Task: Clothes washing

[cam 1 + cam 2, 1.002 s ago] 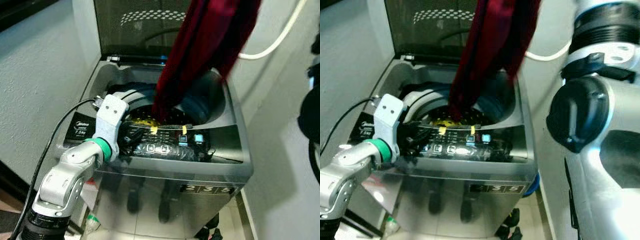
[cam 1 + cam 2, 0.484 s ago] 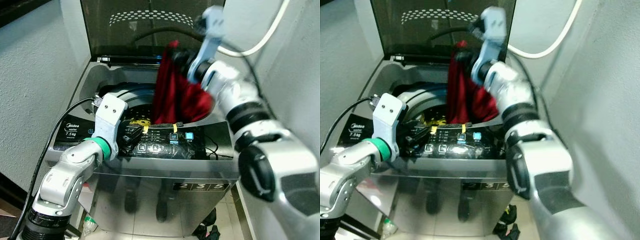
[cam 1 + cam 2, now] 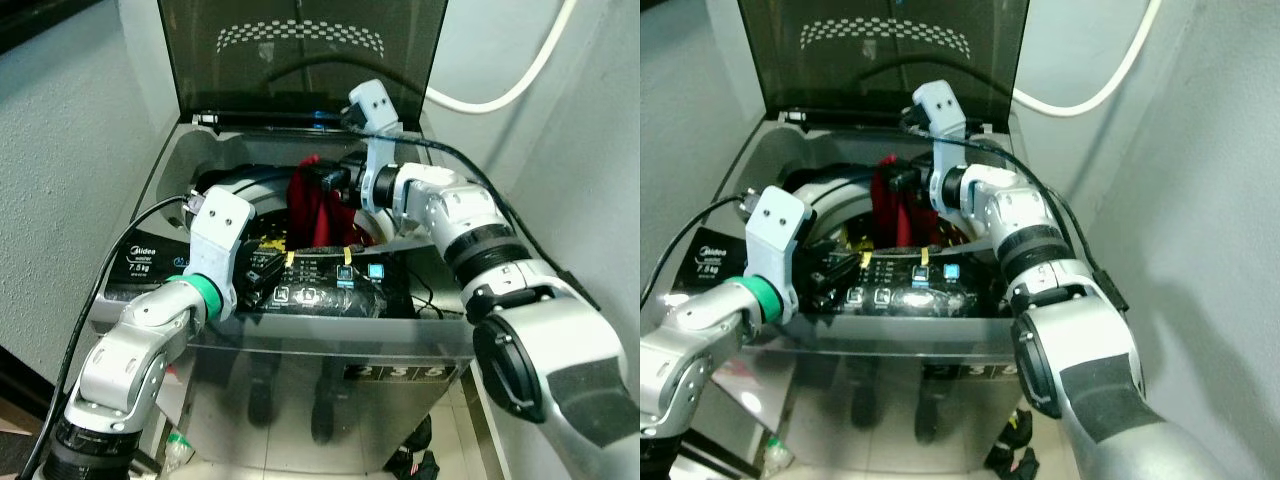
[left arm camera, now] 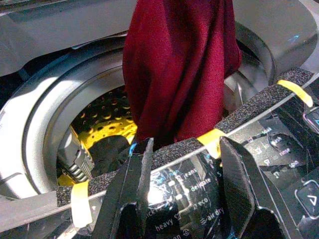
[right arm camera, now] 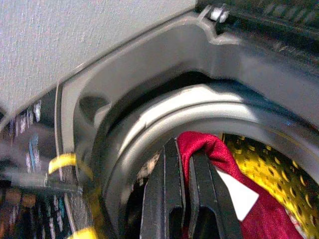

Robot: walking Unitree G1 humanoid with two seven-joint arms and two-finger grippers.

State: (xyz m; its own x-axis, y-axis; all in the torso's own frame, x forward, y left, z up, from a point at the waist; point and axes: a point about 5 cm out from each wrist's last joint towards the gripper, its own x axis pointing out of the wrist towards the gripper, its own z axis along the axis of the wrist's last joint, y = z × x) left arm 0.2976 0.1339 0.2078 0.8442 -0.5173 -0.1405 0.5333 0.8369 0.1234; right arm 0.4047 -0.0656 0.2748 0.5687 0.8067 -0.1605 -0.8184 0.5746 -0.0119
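Left gripper (image 3: 262,274), fingers spread and empty, rests on the washing machine's control panel (image 3: 330,290), seemingly just parked. Right gripper (image 3: 330,183) pinches the dark red garment (image 3: 315,210) over the drum (image 4: 99,119), so it hangs straight into the opening.

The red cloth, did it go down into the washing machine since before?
Yes. The red cloth has dropped from high up in front of the open lid down into the drum mouth, with the right gripper shut on it.
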